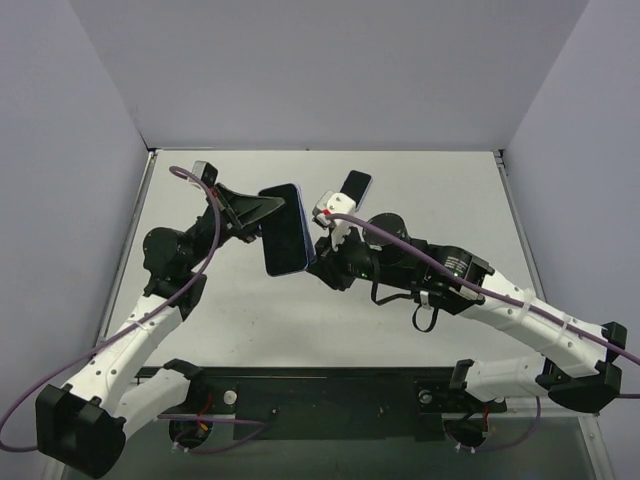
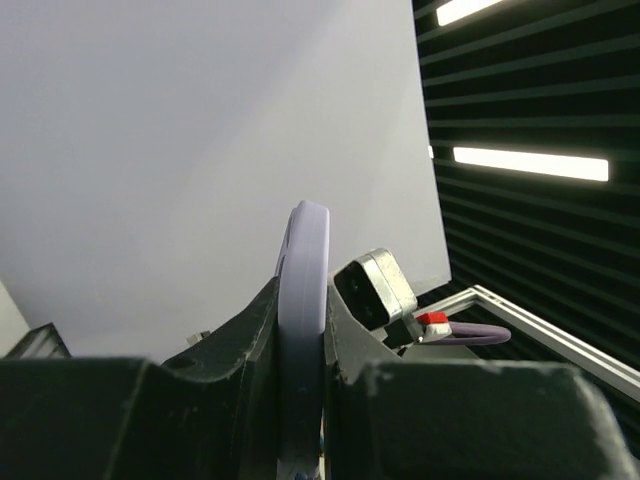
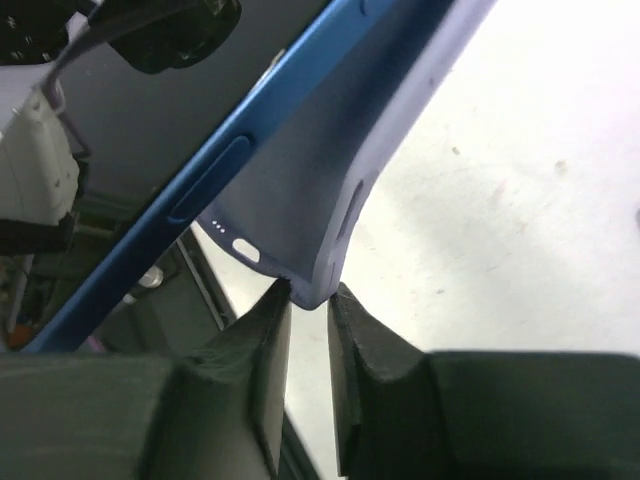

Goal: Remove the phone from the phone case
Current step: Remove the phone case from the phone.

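Note:
The phone (image 1: pixel 285 230), dark-screened with a blue frame, is held in the air above the table, still partly in its lavender phone case (image 1: pixel 288 270). My left gripper (image 1: pixel 262 222) is shut on one long edge; the left wrist view shows the case's rim (image 2: pixel 303 260) clamped between the fingers. My right gripper (image 1: pixel 318 250) is at the lower corner. In the right wrist view its gripper (image 3: pixel 310 295) pinches the case's corner (image 3: pixel 330 170), which is peeled away from the blue phone edge (image 3: pixel 215 190).
The white table (image 1: pixel 250 330) lies below, with grey walls on three sides. The black base rail (image 1: pixel 330 400) runs along the near edge. The right arm's wrist camera (image 2: pixel 375 288) sits close beside the left fingers.

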